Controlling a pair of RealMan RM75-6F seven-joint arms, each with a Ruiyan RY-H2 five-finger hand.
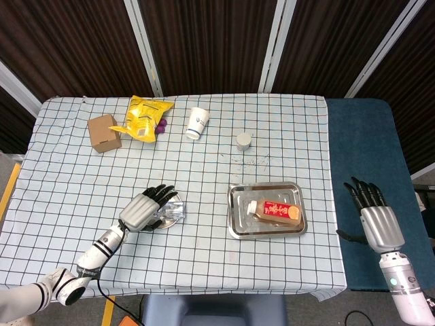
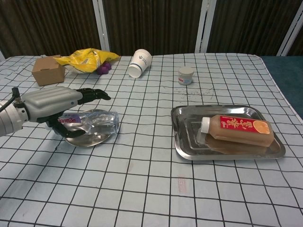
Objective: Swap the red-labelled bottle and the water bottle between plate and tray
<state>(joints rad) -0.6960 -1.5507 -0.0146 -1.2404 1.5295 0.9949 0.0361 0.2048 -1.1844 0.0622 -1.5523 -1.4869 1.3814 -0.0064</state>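
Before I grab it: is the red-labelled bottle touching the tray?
Touching. The chest view shows the red-labelled bottle lying on its side on the tray.

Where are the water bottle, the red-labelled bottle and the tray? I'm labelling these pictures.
water bottle (image 2: 94,120), chest view, on its clear crumpled body.
red-labelled bottle (image 2: 239,125), chest view, on its red label.
tray (image 2: 182,142), chest view, on its near-left rim.
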